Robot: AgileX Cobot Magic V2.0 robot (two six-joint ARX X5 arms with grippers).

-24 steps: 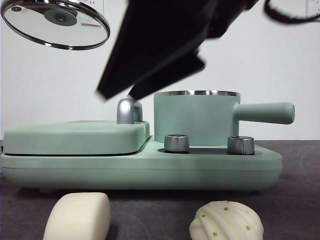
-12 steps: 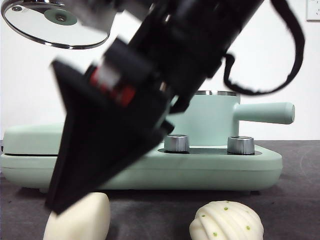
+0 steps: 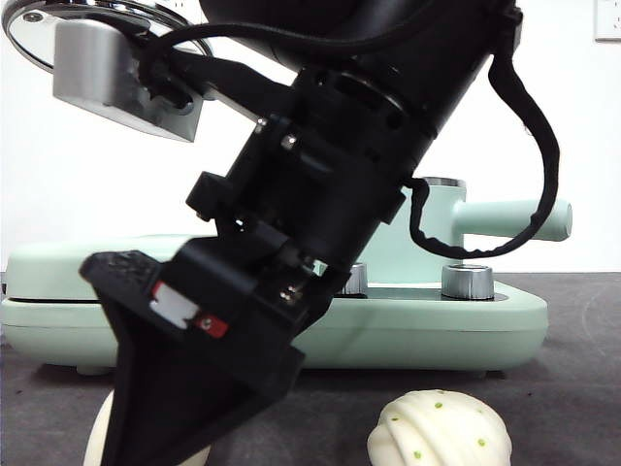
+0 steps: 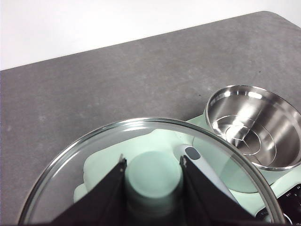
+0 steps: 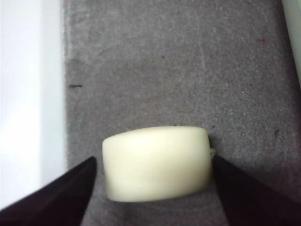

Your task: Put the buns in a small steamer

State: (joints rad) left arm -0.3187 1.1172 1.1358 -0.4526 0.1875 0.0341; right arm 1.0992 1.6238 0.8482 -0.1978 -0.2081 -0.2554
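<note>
The smooth bun (image 5: 156, 162) lies flat on the grey worktop (image 5: 188, 61), and in the right wrist view it sits between the two jaws of the right gripper (image 5: 154, 186), one jaw on each short end. The jaws stand spread wider than the bun, with a thin gap showing at either end, so nothing is gripped yet. The step in hand looks like the pick-up of the first bun: the approach seems complete and the grasp itself not yet made. The next move probably calls for a gentle closing on the bun's ends, since a steamed bun is likely soft and could dent or slip, then a lift clear of the worktop and a carry up to the open pot.

In the front view the right arm fills the middle of the picture, and the smooth bun shows only as pale slivers at about 7 o'clock. The ridged bun (image 3: 440, 428), flecked with green, rests untouched at about 5 o'clock, well apart from that gripper.

Behind them the small steamer (image 3: 505, 218) stands uncovered on its mint-green base (image 3: 437, 330); the left wrist view shows its steel bowl (image 4: 254, 125) with nothing in it. The left gripper (image 4: 153, 165) is clamped on the green knob (image 4: 154, 176) of the glass lid (image 4: 75, 155), holding it aloft at about 10 o'clock in the front view.
</note>
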